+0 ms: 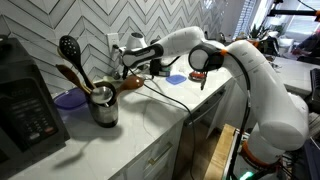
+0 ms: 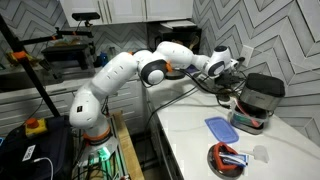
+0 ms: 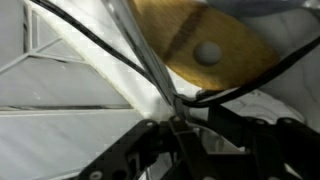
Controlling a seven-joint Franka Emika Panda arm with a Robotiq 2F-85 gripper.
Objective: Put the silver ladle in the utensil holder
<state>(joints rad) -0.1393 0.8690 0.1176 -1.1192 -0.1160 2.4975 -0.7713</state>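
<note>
The silver ladle's slim shiny handle point(image 3: 148, 55) runs from the top of the wrist view down between the dark fingers of my gripper point(image 3: 185, 125); its bowl is out of sight. The jaws stand drawn in close around the handle. In both exterior views the gripper point(image 1: 140, 70) point(image 2: 236, 78) is low over the counter near the back wall. The utensil holder point(image 1: 103, 108), a short steel cup, stands to its left with a black slotted spoon point(image 1: 68, 47) and wooden spoons in it.
A large black appliance point(image 1: 25, 100) point(image 2: 258, 100) stands beside the holder. A brown wooden round piece point(image 3: 205, 45) point(image 1: 128, 84) lies right by the gripper, and black cables point(image 3: 100, 45) cross there. A blue lid point(image 2: 222, 127) and a red bowl point(image 2: 228, 158) sit near the counter's front.
</note>
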